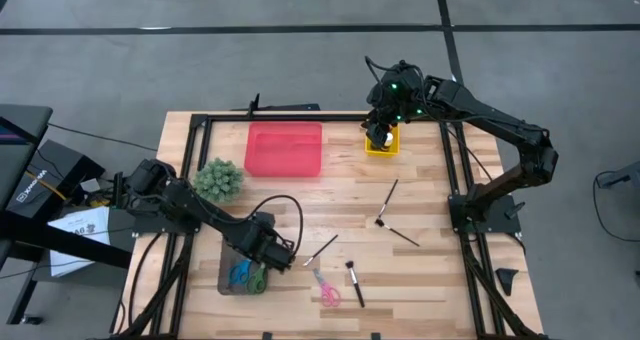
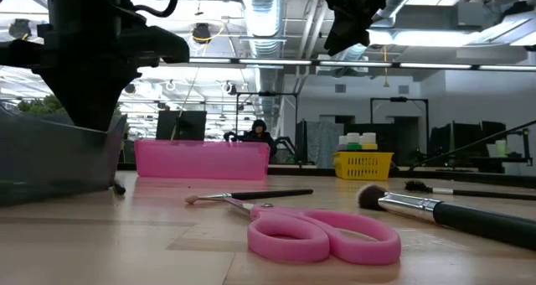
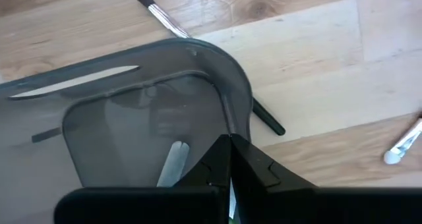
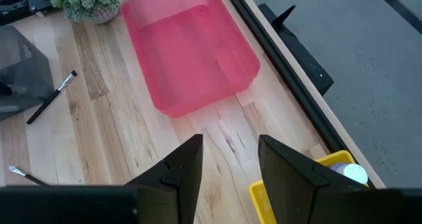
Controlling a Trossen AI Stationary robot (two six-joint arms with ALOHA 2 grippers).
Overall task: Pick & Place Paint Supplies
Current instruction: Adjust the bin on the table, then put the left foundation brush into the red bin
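Observation:
My left gripper (image 1: 278, 250) (image 3: 229, 159) is shut. It points down over the right corner of a grey see-through tray (image 1: 232, 263) (image 3: 125, 112) that holds blue and green things (image 1: 248, 277). A thin dark-handled brush (image 1: 321, 248) (image 3: 161, 16) lies on the wood, and its shaft passes behind that corner. My right gripper (image 1: 379, 132) (image 4: 231, 159) hangs open above a yellow basket (image 1: 381, 143) (image 4: 328, 163) of small bottles (image 4: 348, 172), with nothing between its fingers. More brushes (image 1: 387, 202) (image 1: 403, 235) (image 1: 354, 283) lie loose on the table. My left gripper has its shut fingertips (image 3: 224, 151) at the grey tray's rim near its corner (image 3: 231, 99), coming from above. Whether they touch the rim or hold anything, I cannot tell.
A pink tray (image 1: 285, 148) (image 4: 191, 53) sits at the far middle and a fuzzy green plant (image 1: 218, 180) at its left. Pink scissors (image 1: 328, 290) (image 2: 322, 235) lie near the front edge. Dark frame rails (image 1: 455, 170) run along the table's sides.

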